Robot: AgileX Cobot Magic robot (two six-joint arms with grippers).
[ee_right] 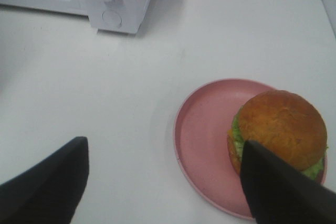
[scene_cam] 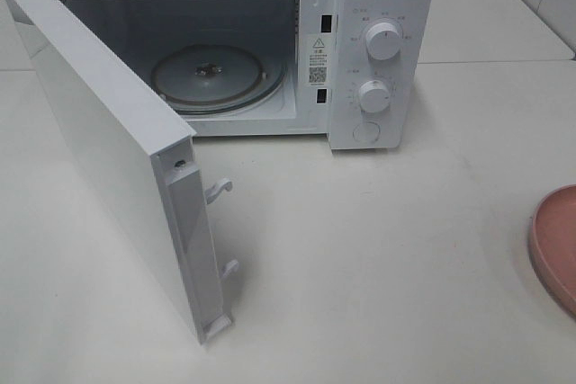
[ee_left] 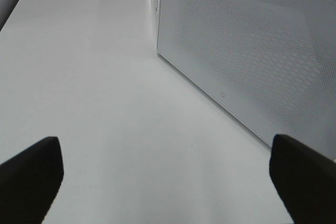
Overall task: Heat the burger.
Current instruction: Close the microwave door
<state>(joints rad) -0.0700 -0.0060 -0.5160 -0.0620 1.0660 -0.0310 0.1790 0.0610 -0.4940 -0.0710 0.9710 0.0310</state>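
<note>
Right pincer [ee_right: 163, 182] spread wide and empty above the burger's dish; loading not begun.

Burger [ee_right: 279, 132] sits on the pink dish [ee_right: 202, 129], just ahead of the right pincer and partly behind one finger, no contact evident. Left pincer [ee_left: 165, 174] likewise stands fully apart, holding nothing, with the microwave door [ee_left: 247, 51] ahead of it. Microwave [scene_cam: 378, 6] is open, turntable [scene_cam: 209, 76] bare. Remaining, in my judgement: grasp, place inside, close door, set the dials.
</note>
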